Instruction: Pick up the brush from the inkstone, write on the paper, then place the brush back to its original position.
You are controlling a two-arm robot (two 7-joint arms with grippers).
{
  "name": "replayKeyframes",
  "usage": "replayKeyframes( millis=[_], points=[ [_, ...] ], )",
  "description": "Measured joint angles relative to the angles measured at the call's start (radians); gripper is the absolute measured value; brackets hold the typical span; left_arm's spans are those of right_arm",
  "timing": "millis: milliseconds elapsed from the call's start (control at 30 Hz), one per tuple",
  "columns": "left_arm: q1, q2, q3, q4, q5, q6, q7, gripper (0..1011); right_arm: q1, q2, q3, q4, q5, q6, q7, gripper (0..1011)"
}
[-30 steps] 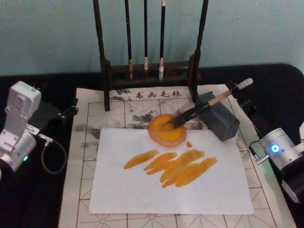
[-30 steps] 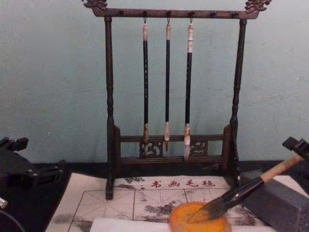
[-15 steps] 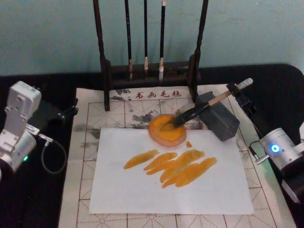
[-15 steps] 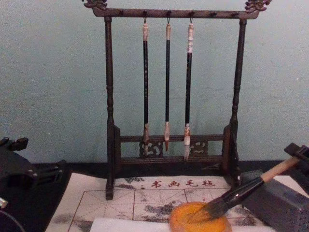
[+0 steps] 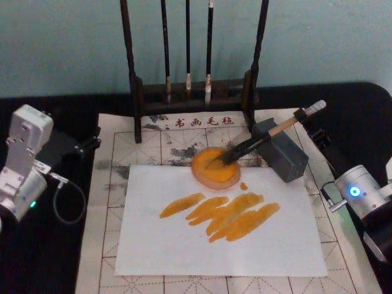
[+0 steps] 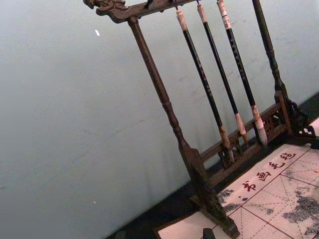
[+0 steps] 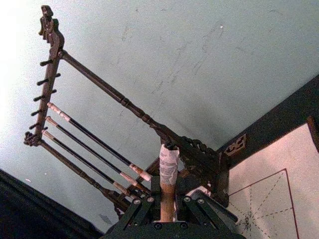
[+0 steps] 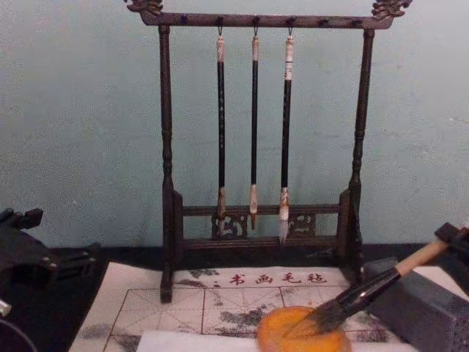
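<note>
The brush (image 5: 251, 144) lies slanted, its dark tuft in the round orange inkstone (image 5: 215, 168) and its pale handle propped over a grey block (image 5: 283, 156). My right gripper (image 5: 301, 115) is at the handle's taped upper end and looks shut on it. The right wrist view has that handle (image 7: 168, 169) standing between the fingers. From the chest, the brush (image 8: 366, 290) slopes down from the right gripper (image 8: 456, 235) into the inkstone (image 8: 302, 334). The white paper (image 5: 184, 245) carries several orange strokes. My left gripper (image 5: 89, 144) stays parked at the mat's left edge.
A dark wooden rack (image 5: 193, 92) with three thin hanging brushes stands behind the inkstone. A beige gridded mat (image 5: 122, 141) lies under the paper. My right arm's wrist with a blue light (image 5: 355, 191) sits right of the paper. A loose cable (image 5: 67, 202) curls at the left.
My right gripper has closed on the brush's upper end. The tuft stays in the inkstone. The left arm has not moved.
</note>
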Motion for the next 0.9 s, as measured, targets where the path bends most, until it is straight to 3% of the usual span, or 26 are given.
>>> replayKeyframes(
  millis=[667,900],
  points=[
    [0.0,0.0,0.0,0.0,0.0,0.0,0.0,1001,0.0,0.0,0.0,0.0,0.0,0.0,0.0,183],
    [0.0,0.0,0.0,0.0,0.0,0.0,0.0,1001,-0.008,0.01,0.006,-0.018,0.045,0.019,0.006,183]
  ],
)
